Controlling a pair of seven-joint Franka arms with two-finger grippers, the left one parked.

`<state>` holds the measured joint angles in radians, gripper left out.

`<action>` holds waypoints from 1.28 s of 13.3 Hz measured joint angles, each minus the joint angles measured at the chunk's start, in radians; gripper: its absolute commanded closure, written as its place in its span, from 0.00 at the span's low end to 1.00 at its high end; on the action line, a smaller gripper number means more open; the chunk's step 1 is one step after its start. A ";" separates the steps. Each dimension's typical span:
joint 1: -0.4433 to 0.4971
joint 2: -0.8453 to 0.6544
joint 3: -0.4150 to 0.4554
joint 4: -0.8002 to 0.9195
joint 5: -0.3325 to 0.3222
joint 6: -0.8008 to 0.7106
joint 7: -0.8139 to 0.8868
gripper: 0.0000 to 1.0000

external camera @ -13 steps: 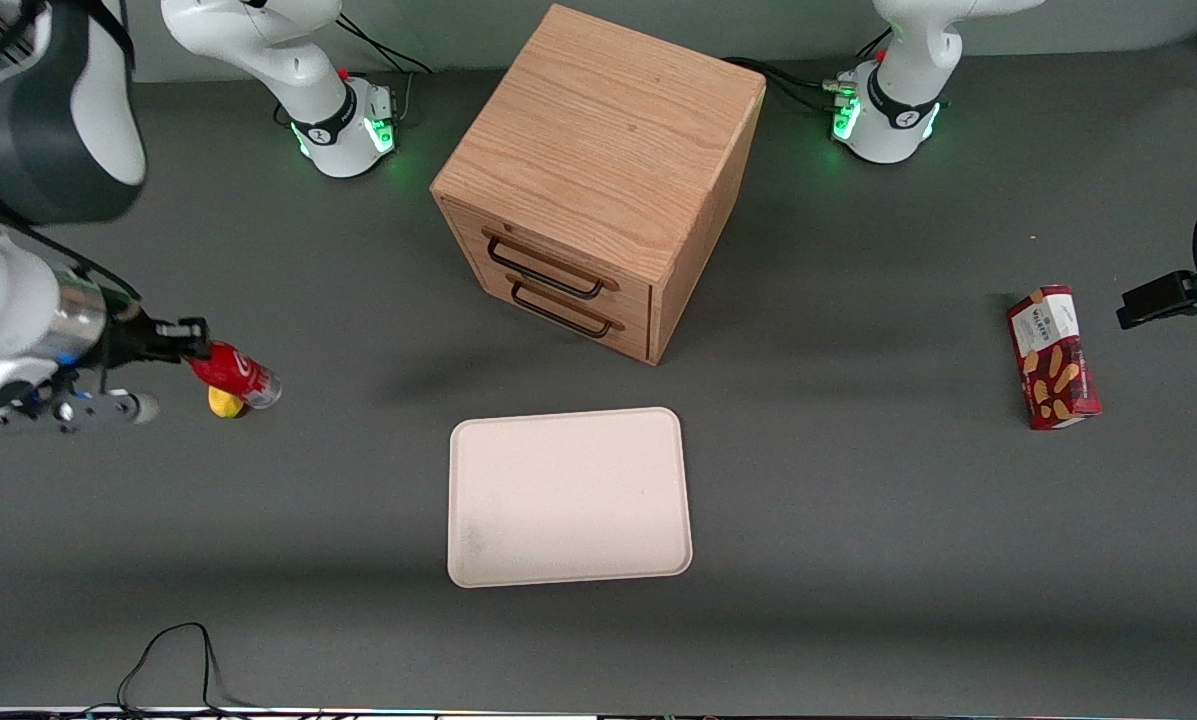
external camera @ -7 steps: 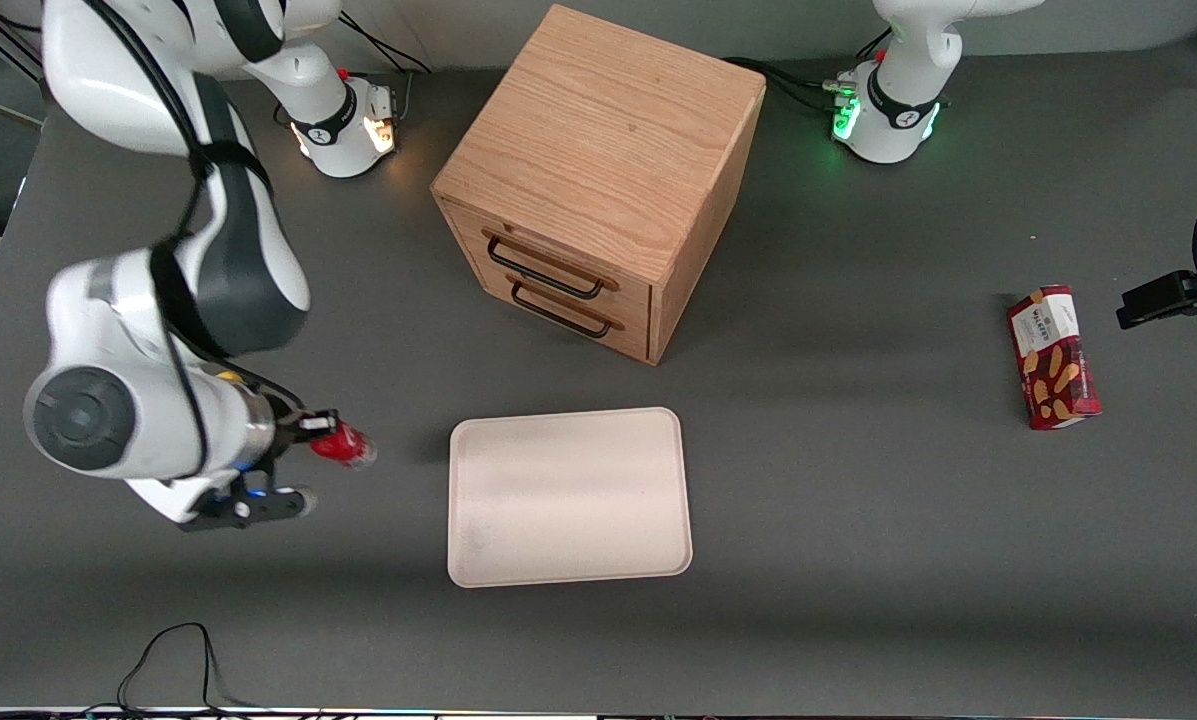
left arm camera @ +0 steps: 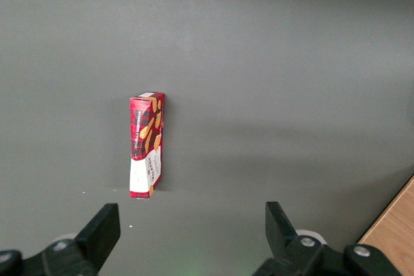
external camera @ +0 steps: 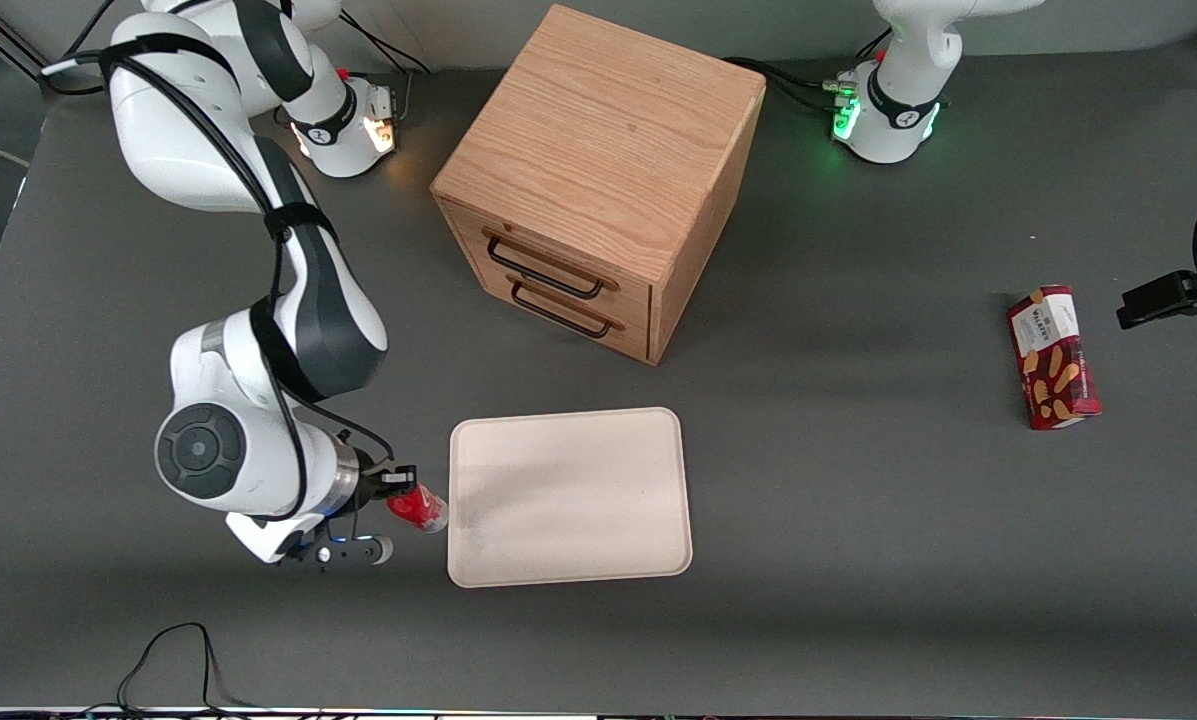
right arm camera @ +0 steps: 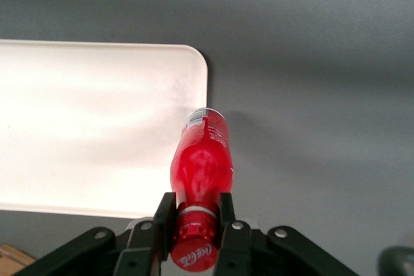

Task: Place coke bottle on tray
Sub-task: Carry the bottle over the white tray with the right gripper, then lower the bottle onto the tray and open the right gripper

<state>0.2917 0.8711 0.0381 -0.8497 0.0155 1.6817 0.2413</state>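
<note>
The small red coke bottle (external camera: 418,507) (right arm camera: 202,163) hangs upright in the air, held by its red-capped neck. My right gripper (external camera: 398,490) (right arm camera: 194,214) is shut on that neck, one finger on each side. The bottle's clear base points down near the pale cream tray (external camera: 568,495) (right arm camera: 90,127) and sits just at the tray's rim nearest the working arm's end of the table. The tray lies flat on the grey table in front of the wooden drawer cabinet (external camera: 598,180), nearer to the front camera.
A red snack box (external camera: 1053,357) (left arm camera: 147,144) lies toward the parked arm's end of the table. The cabinet has two drawers with dark handles (external camera: 548,285), both closed. A black cable (external camera: 173,655) loops at the table's near edge.
The right arm has swung from the working arm's end of the table toward the tray, carrying the bottle with it. A yellow thing seen beside the bottle one second ago is no longer visible.
</note>
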 measured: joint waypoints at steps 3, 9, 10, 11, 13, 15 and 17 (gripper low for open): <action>0.019 0.033 0.005 0.013 0.000 0.051 0.054 1.00; 0.048 0.080 0.005 0.015 0.000 0.119 0.110 1.00; 0.049 0.085 0.005 0.016 0.000 0.129 0.115 1.00; 0.049 0.088 0.005 0.016 0.000 0.131 0.116 1.00; 0.049 0.091 0.005 0.017 0.000 0.142 0.117 1.00; 0.049 0.095 0.005 0.017 0.000 0.155 0.118 1.00; 0.050 0.101 0.005 0.017 0.000 0.171 0.122 0.91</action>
<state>0.3412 0.9719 0.0434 -0.8330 0.0155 1.8529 0.3635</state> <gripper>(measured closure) 0.687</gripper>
